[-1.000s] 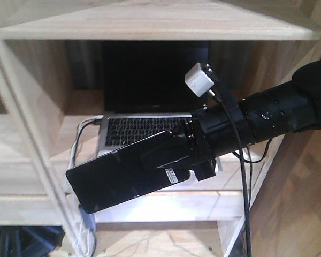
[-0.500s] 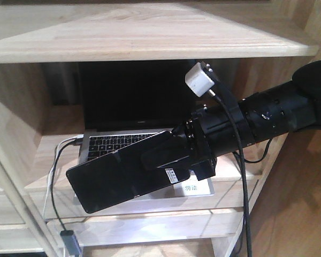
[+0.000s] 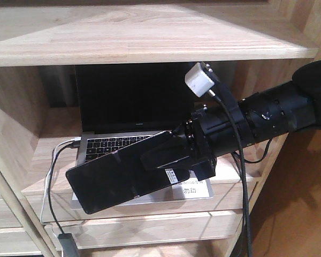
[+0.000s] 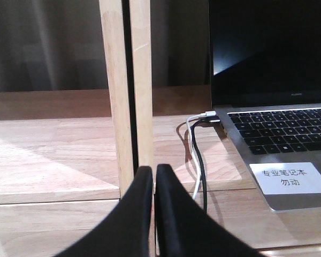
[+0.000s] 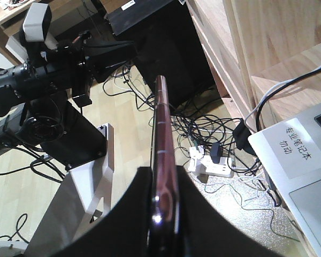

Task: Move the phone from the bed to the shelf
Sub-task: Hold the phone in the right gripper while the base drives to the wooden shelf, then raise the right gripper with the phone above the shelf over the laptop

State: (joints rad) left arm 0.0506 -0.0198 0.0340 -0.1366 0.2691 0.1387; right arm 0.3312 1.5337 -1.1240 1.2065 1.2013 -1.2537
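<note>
Since the frame a second ago the shelf [image 3: 150,40] has slid slightly leftward and down in the front view, and the laptop [image 3: 134,107] compartment still sits ahead; the upright divider at the left is still partly in that view. Arm and phone keep the same place in the picture, which suggests the base or camera moved.

Progress: the phone [image 3: 123,176] is off the bed (bed not in view) and is carried in the air in front of the laptop compartment. Judged roughly two thirds done. Remaining: reach in, set the phone on a board, release, withdraw.

Right end effector [image 3: 166,156]: fingers pinched on the phone near its stickered end. The phone juts out leftward and slightly down, screen toward the front camera. In the right wrist view it shows edge-on [image 5: 163,176], pinkish rim between the black fingers.

Right arm pose: stretched from right of frame toward the shelf, forearm nearly level, rising slightly toward the right.

Left end effector [image 4: 154,214]: fingers pressed together, nothing between them, hovering just before an upright divider [image 4: 125,91], with the laptop's cables [image 4: 195,155] to its right.

Free board beside the laptop looks the likeliest landing spot.
</note>
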